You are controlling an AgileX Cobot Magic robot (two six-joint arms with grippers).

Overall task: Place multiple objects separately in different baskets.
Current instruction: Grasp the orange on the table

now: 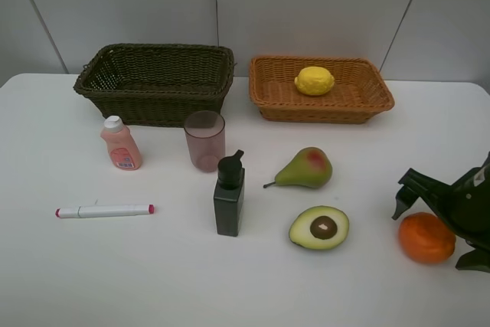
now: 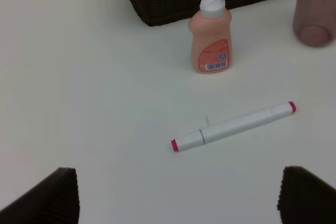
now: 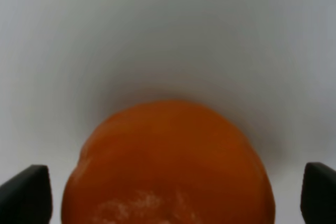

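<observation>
Right gripper (image 3: pixel 173 195) stands wide open, the orange (image 3: pixel 168 161) sitting between its jaws, untouched as far as visible. Advise lowering fully, then closing squarely across the fruit's middle, gently, lest it roll out. Left gripper (image 2: pixel 177 198) likewise open and empty, marker (image 2: pixel 233 125) just ahead.

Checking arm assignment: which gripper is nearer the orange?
Right. The right gripper flanks the orange, jaws open on either side. The left gripper, also open, hangs near the white pink-tipped marker, on the opposite side of the table.
</observation>
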